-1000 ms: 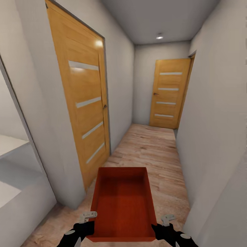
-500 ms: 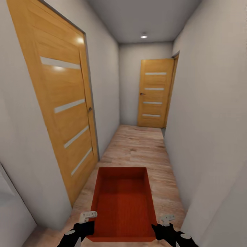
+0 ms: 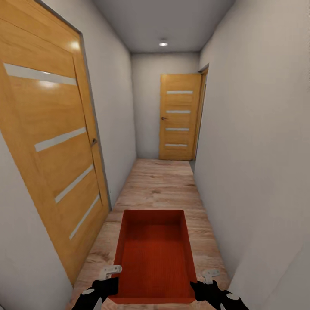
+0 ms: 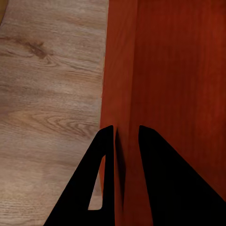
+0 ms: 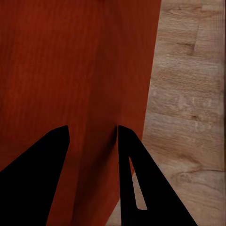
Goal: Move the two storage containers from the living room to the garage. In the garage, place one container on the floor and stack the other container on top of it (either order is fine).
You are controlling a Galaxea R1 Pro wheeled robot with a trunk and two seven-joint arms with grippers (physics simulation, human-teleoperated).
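We carry storage container [image 3: 155,256]: left hand [image 4: 126,134] pinching left wall, right hand [image 5: 93,134] pinching right wall. Judged rigid, light, smooth-walled; slip risk, keep level.

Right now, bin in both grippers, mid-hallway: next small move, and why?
Probably keep rolling straight ahead, grip unchanged. The storage container sits level between the left gripper and right gripper, each clamped over a side wall, so nothing needs regripping. This is wood floor, not garage concrete, with a shut near door at left and a far door ahead.
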